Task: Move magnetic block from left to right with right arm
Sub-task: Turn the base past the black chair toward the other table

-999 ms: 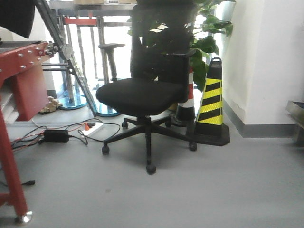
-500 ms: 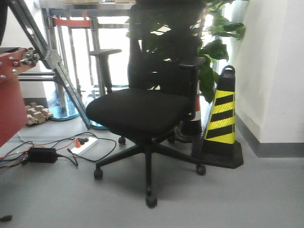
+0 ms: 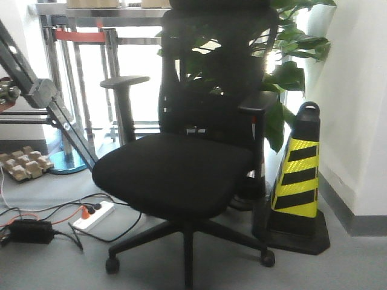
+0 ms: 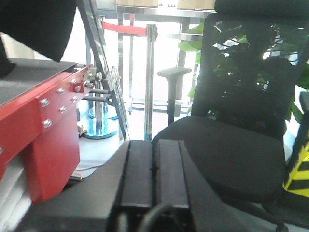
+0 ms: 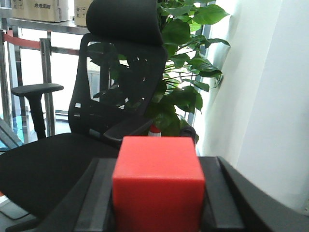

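Observation:
The magnetic block, a plain red cube, sits between the two dark fingers of my right gripper, which is shut on its sides. It is held up in the air, facing a black office chair. My left gripper is shut with its two flat fingers pressed together and nothing between them. It hangs beside the red table edge. Neither gripper nor the block appears in the front view.
A black office chair fills the front view. A yellow-and-black cone stands right of it by a white wall. A potted plant is behind. A power strip and cables lie on the grey floor.
The front view has closed in on the chair, which now looms larger. The red table has slid out of that view to the left.

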Controlling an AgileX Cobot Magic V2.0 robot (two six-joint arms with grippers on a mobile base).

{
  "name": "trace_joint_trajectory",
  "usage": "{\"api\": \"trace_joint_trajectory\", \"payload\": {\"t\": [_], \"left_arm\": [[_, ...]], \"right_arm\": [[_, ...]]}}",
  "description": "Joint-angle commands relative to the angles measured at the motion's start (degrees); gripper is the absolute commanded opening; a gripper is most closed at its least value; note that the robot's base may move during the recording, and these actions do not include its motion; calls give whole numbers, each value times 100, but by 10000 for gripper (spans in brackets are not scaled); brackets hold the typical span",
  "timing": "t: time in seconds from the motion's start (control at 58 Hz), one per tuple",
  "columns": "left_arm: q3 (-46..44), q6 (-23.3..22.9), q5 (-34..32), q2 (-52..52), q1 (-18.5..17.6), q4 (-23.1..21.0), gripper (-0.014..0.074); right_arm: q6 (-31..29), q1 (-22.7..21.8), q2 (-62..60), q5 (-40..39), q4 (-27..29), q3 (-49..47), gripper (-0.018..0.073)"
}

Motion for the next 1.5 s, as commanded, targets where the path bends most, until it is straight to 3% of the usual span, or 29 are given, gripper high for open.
{"api": "trace_joint_trajectory", "payload": {"t": [0.0, 1.482], "left_arm": [[40, -10, -459, -36, -16, -20, -117], [40, -10, -459, -36, -16, -20, -117]], "right_arm": [[-27, -27, 60, -523, -72, -169, 276], [-27, -27, 60, -523, -72, -169, 276]]}}
